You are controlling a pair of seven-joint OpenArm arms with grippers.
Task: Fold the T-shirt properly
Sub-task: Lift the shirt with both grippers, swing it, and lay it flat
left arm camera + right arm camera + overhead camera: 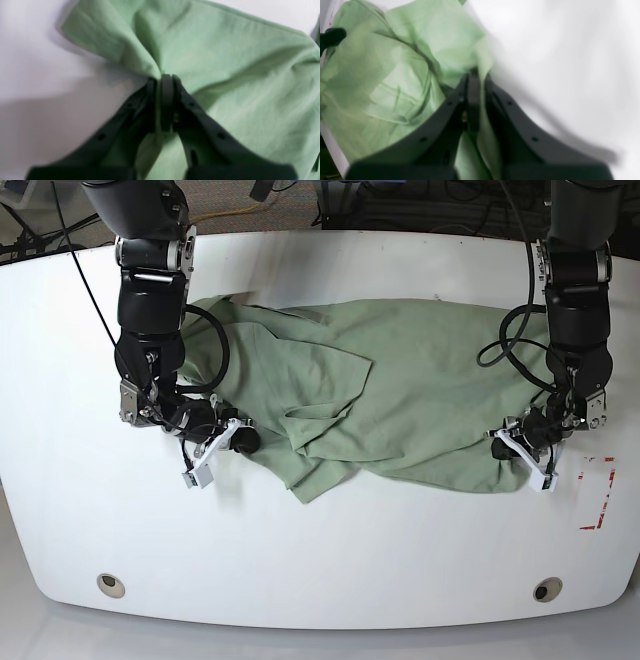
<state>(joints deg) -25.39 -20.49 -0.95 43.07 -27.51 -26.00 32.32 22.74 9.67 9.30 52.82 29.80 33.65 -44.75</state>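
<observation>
On the white counter (320, 580), the T-shirt (400, 395) is spread crumpled between both arms. Its edges are pinched by the left hand (163, 77) and right hand (473, 75); both should be lifted evenly so the cloth is kept taut.

One T-shirt (400, 380), one white table (320, 550), two grippers, left (505, 448) and right (245, 440); perhaps two round table holes (111, 584).
</observation>
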